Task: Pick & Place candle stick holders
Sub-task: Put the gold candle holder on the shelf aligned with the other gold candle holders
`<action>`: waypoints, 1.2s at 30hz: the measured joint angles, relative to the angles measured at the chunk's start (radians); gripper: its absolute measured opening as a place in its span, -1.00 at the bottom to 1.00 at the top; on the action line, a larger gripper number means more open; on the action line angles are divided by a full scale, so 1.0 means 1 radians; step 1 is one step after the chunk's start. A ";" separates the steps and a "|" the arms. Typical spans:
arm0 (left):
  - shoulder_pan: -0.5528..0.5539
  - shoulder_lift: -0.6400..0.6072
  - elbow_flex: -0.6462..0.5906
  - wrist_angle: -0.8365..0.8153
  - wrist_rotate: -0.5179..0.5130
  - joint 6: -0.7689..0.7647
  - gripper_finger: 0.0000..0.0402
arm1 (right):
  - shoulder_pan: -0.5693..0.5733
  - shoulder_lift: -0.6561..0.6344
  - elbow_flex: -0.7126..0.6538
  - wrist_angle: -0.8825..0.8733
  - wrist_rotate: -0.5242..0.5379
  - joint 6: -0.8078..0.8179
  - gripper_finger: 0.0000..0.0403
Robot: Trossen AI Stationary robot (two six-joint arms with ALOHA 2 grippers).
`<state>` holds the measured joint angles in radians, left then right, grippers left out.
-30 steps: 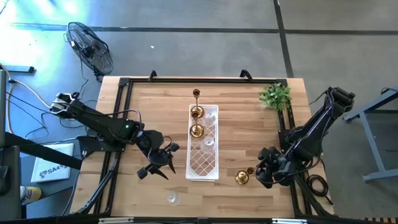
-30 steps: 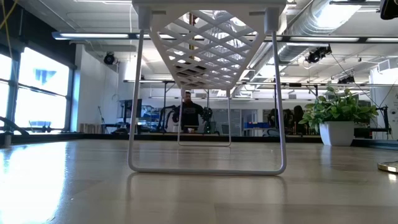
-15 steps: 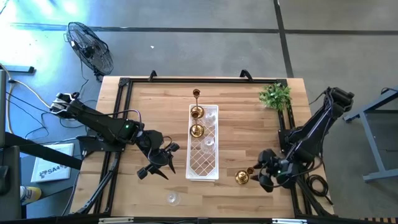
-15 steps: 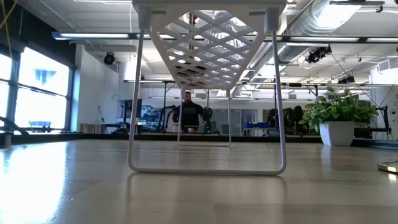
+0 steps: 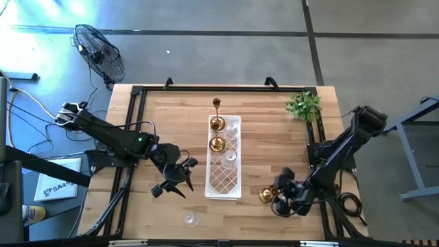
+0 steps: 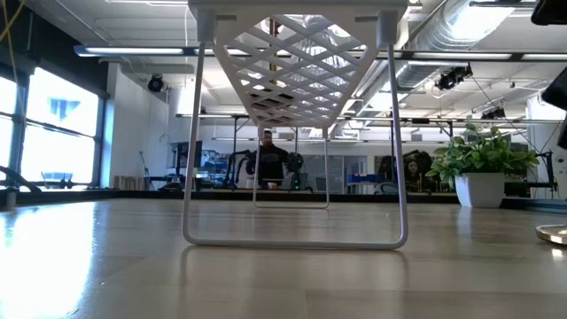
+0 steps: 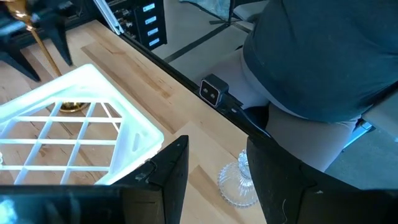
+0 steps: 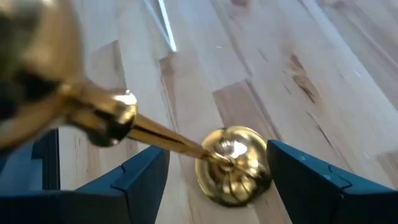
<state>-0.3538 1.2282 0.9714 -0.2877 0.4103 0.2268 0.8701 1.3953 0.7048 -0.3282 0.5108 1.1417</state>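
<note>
While your right pincer (image 8: 211,180) straddles a brass holder (image 8: 231,163), fingers apart, the tray (image 5: 224,180) carries several; a glass one (image 5: 191,219) waits near the spread left pincer (image 5: 175,180).

Evenly and brightly lit from overhead in the high view, with only short, soft shadows beneath the arms on the pale wooden surface (image 5: 260,158). Backlit in the low view by large windows (image 6: 53,124) at left and ceiling strip lights, giving a broad sheen across the surface and a near-silhouetted white lattice tray (image 6: 297,62). Softened focus toward the foreground boards there. Strong motion or close-range blur in the right wrist view: brass candle stick holder (image 8: 233,165) smeared, bright specular glints on its base, hand (image 8: 217,177) fingers dark and unsharp. Left wrist view sharper, daylight glare on the clear glass holder (image 7: 239,186).
</note>
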 joint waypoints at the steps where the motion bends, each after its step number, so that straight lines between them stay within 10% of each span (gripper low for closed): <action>1: 0.000 0.000 0.000 0.003 0.000 0.000 -0.21 | -0.008 0.009 0.000 0.020 -0.004 -0.028 0.30; 11: 0.000 0.000 0.000 0.001 -0.002 0.001 -0.21 | -0.067 0.024 0.000 0.068 -0.005 -0.158 0.13; 22: 0.000 0.000 0.000 -0.002 -0.002 0.003 -0.21 | -0.092 0.021 0.001 0.068 -0.055 -0.221 -0.92; 36: 0.000 0.000 0.000 -0.001 -0.013 0.004 -0.21 | -0.105 0.022 -0.001 0.172 0.033 -0.348 -0.97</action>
<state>-0.3538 1.2282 0.9717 -0.2891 0.3977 0.2306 0.7654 1.4178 0.7040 -0.1566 0.5436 0.7942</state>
